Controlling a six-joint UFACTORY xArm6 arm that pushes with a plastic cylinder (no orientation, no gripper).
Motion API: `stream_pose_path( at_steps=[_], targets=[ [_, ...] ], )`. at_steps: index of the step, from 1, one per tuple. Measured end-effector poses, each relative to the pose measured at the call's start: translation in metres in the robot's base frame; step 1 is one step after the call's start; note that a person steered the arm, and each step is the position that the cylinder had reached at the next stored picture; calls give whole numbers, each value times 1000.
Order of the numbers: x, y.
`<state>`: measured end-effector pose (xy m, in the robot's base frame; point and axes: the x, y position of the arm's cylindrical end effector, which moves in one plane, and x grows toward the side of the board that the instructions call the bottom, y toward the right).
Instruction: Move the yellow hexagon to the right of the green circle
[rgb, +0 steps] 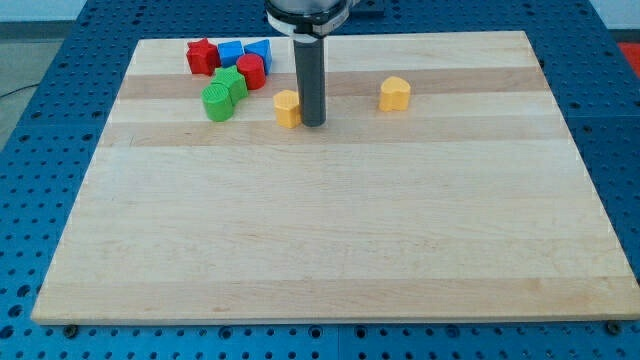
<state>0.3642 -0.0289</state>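
Observation:
The yellow hexagon (287, 108) lies on the wooden board, right of the green blocks. My tip (313, 123) touches its right side. The rod rises from there to the view's top. The green circle (217, 102) sits at the upper left, a gap left of the hexagon. A second green block (232, 83) touches it on its upper right.
A yellow heart-shaped block (395, 93) lies to the right of the rod. A cluster at the upper left holds a red block (201, 56), two blue blocks (231, 52) (260, 50) and a red cylinder (251, 72). The board (330, 250) lies on a blue perforated table.

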Motion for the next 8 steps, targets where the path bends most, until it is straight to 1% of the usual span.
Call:
stream_pose_path(
  at_steps=[1, 4, 5, 6, 7, 8],
  targets=[
    [-6, -8],
    [-7, -55],
    [-6, -56],
    [-6, -36],
    [-14, -4],
    [-30, -4]
  ],
)
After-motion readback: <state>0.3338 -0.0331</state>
